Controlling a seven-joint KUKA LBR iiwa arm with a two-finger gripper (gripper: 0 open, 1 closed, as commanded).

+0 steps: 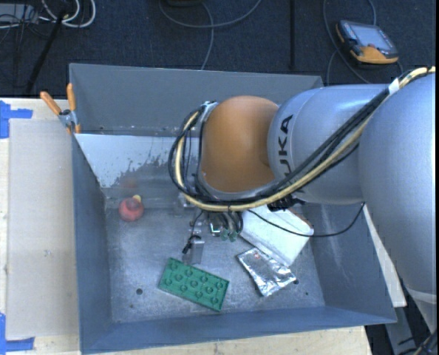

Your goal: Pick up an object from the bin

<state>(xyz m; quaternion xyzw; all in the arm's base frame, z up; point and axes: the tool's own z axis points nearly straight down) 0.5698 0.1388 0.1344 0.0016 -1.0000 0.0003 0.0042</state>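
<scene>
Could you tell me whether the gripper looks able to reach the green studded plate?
Probably yes: the gripper hangs just beyond the green studded plate, which lies uncovered on the bin floor; the foil packet lies apart, beside it.

I see the arm (338, 146) coming in from the right, its orange cover (238, 143) over the middle of the grey bin (94, 257). The end effector (193, 248) hangs low at the far edge of a green studded plate (194, 284) lying flat near the front; I can't tell whether they touch. A crumpled silver foil packet (266, 272) lies right of the plate. A white box (277, 235) sits just beyond it, partly under the arm. A small red fruit-like piece (131, 208) lies far left.
</scene>
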